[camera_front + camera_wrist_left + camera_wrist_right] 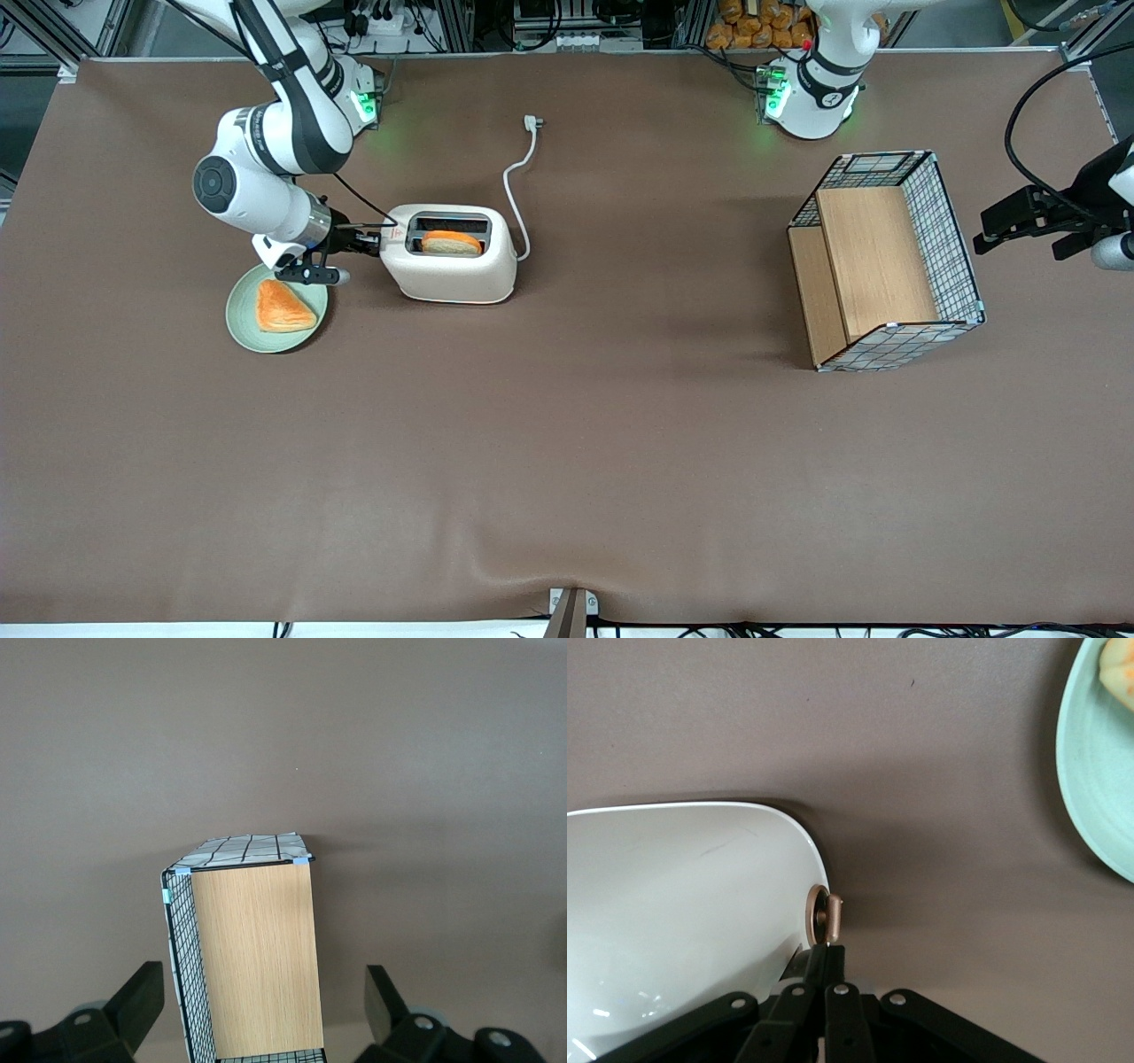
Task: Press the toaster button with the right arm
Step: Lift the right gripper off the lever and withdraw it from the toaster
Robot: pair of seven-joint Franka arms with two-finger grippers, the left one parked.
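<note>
The cream-white toaster (454, 276) stands on the brown table with an orange-crusted slice (450, 243) sticking up from its slot. My right arm's gripper (372, 243) is shut and sits against the toaster's narrow side, the one facing the working arm's end of the table. In the right wrist view the closed fingertips (826, 950) rest by the toaster wall (682, 904). A small bronze knob (825, 914) juts from the wall right ahead of the tips.
A pale green plate (237, 330) with a triangular pastry (283, 307) lies beside the gripper, nearer the front camera. The white cord and plug (518, 182) trail from the toaster toward the arm bases. A wire-and-wood basket (886, 257) stands toward the parked arm's end.
</note>
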